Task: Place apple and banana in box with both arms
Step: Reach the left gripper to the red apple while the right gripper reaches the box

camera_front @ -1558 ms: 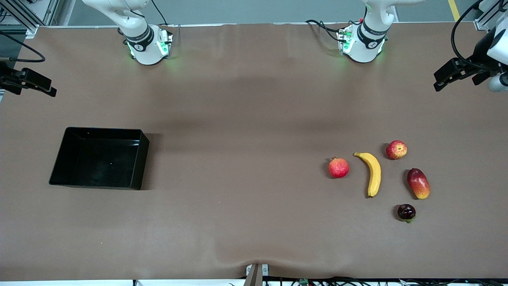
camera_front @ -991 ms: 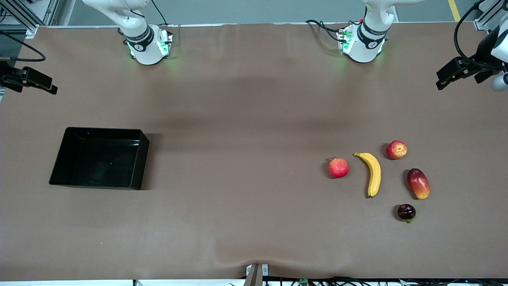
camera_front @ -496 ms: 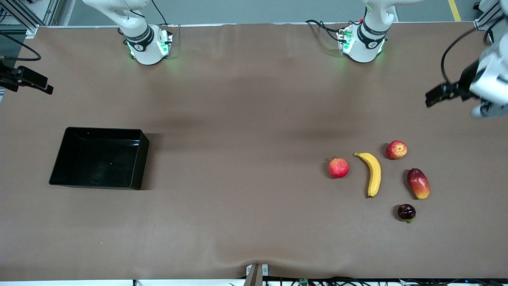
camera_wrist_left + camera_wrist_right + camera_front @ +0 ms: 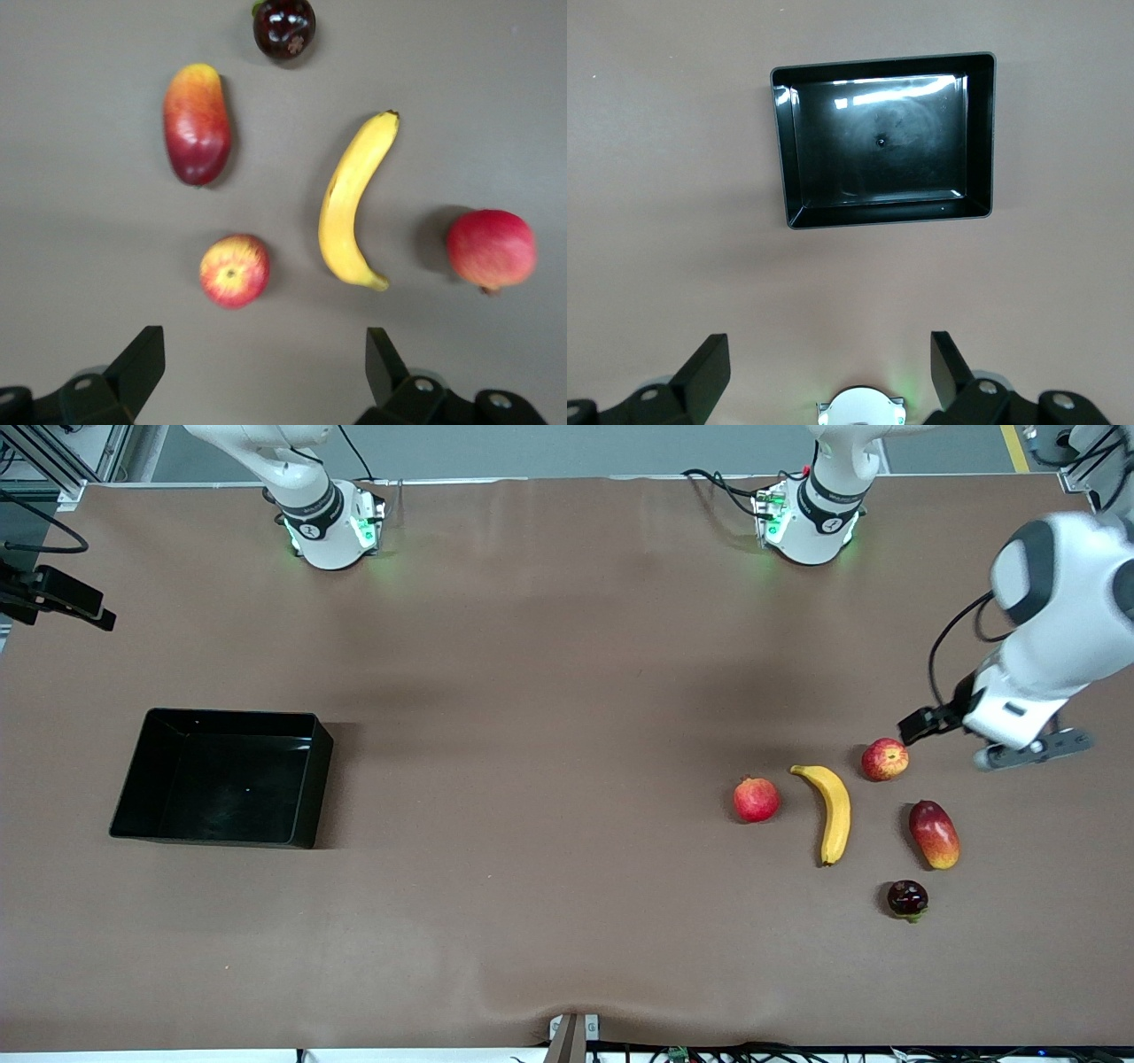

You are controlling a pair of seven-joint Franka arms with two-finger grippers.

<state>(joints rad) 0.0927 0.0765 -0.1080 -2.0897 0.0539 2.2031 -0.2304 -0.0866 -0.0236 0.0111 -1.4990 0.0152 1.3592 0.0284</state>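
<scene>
The apple (image 4: 885, 759) (image 4: 234, 271), red with yellow streaks, lies on the table at the left arm's end. The yellow banana (image 4: 831, 811) (image 4: 354, 204) lies beside it, toward the right arm's end. The black box (image 4: 142, 771) (image 4: 980, 133) stands empty at the right arm's end. In the left wrist view my left gripper (image 4: 263, 357) hangs open above bare table close to the apple, holding nothing. Its white wrist (image 4: 1019, 691) shows in the front view. High above the table my right gripper (image 4: 828, 359) is open and empty, looking down on the box.
A pinkish-red fruit with a crown nub (image 4: 756, 799) lies beside the banana toward the right arm's end. A red-yellow mango (image 4: 934, 833) and a small dark fruit (image 4: 907, 898) lie nearer the front camera than the apple. Bare brown table separates the fruits from the box.
The left arm has come down toward the apple. The right arm has hardly moved. No fruit has shifted.
</scene>
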